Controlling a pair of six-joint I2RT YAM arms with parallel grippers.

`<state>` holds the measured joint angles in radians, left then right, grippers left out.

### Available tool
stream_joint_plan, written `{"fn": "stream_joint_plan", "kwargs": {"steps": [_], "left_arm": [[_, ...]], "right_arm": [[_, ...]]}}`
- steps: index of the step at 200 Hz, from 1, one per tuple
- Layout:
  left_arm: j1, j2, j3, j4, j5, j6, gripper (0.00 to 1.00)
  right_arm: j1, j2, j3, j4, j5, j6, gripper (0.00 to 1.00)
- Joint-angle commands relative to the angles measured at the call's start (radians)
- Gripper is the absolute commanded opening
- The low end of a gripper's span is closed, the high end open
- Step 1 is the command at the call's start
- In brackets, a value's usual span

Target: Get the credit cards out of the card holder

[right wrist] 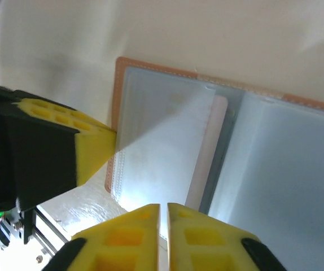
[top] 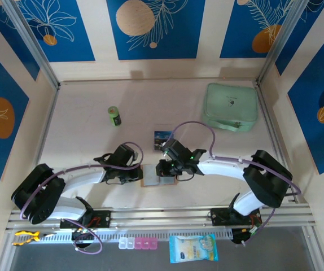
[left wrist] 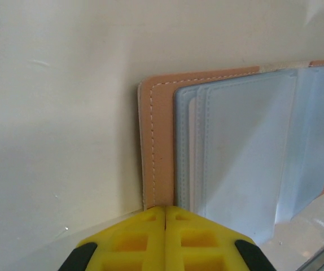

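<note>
Overhead, a credit card (top: 162, 136) lies apart from the open card holder (top: 149, 180).

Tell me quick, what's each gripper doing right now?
Left gripper: shut, tips on the tan edge of the card holder.
Right gripper: jaws almost together at a clear pocket; grip cannot be told.

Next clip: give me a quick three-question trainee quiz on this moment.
1. True or false: the card holder lies closed.
2. Which lies nearest the card holder? A) green bottle B) credit card C) mint-green case
3. How do the left gripper's jaws stand, and where?

Key
1. False: it lies open, clear pockets up.
2. B
3. Shut, tips at the card holder's tan edge.
</note>
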<state>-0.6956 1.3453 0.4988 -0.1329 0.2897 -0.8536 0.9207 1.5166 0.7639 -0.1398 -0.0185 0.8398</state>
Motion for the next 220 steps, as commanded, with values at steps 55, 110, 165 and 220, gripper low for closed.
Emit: {"fn": "stream_joint_plan", "kwargs": {"steps": [55,110,165,220], "left_arm": [[0.01,0.009,0.01,-0.047,-0.017,0.026,0.04],[0.011,0.006,0.004,-0.045,-0.009,0.024,0.04],[0.01,0.001,-0.004,-0.048,-0.012,0.023,0.05],[0.01,0.0,0.004,-0.053,-0.011,0.021,0.05]], "right_arm": [[0.016,0.11,0.088,0.024,-0.051,0.045,0.23],[0.021,0.179,0.124,0.005,-0.066,0.051,0.23],[0.021,0.168,0.132,-0.093,0.007,0.059,0.24],[0.008,0.137,0.113,-0.118,0.022,0.051,0.25]]}}
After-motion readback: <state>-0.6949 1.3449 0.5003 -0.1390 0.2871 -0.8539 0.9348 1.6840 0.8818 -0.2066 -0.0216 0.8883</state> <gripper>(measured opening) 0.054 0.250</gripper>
